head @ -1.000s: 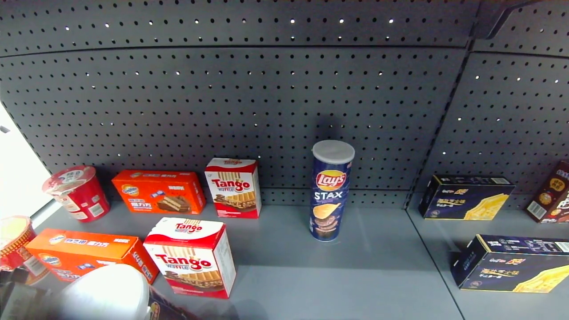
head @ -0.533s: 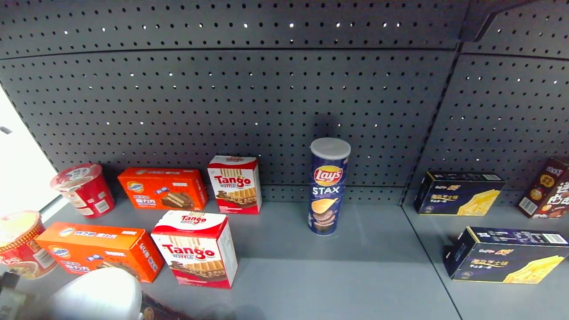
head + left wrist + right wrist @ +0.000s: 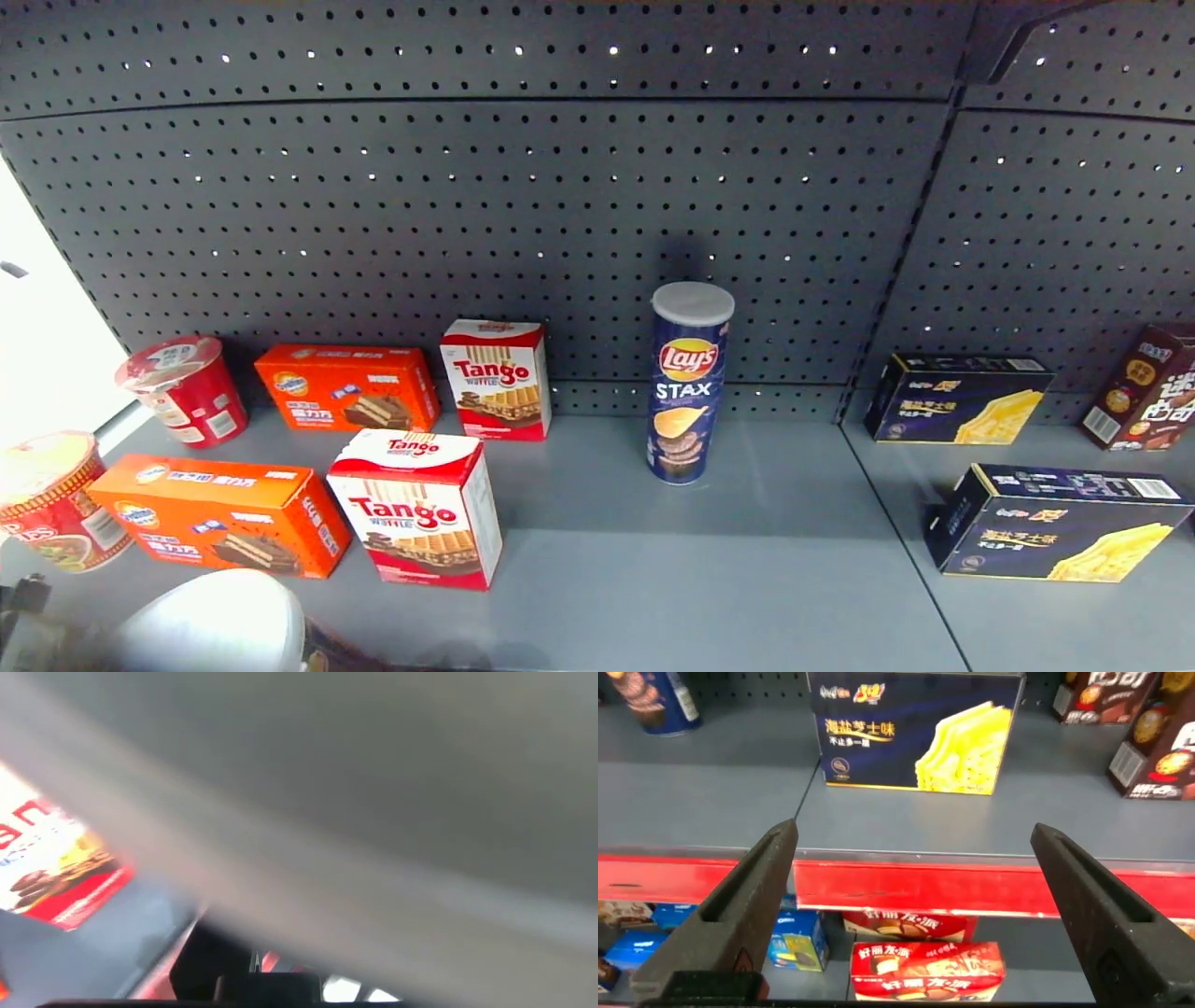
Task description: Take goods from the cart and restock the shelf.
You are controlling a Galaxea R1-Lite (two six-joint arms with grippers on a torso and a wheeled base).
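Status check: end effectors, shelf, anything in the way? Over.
Right end effector open, holding nothing, facing the shelf front. Dark blue box directly ahead on it. Chips can upright mid-shelf, bare space around it.

Blur smears the red wafer box (image 3: 51, 863); an edge crops the brown box (image 3: 1144, 387).

Back wall: a dark grey perforated panel (image 3: 523, 215) spans the head view from 9 to 1 o'clock, and points of light show through some of its holes. A horizontal seam (image 3: 467, 99) crosses it near 12 o'clock. An upright post (image 3: 904, 252) at 2 o'clock separates it from a second perforated panel (image 3: 1074, 224) at 3 o'clock. A dark bracket (image 3: 1022, 37) projects at 1 o'clock. The shelf (image 3: 709, 569) deck is flat grey metal, with a joint line (image 3: 899, 532) running toward 5 o'clock. Bright white light (image 3: 37, 345) enters at 9 o'clock. In the right wrist view, a red rail (image 3: 915, 885) fronts the deck edge
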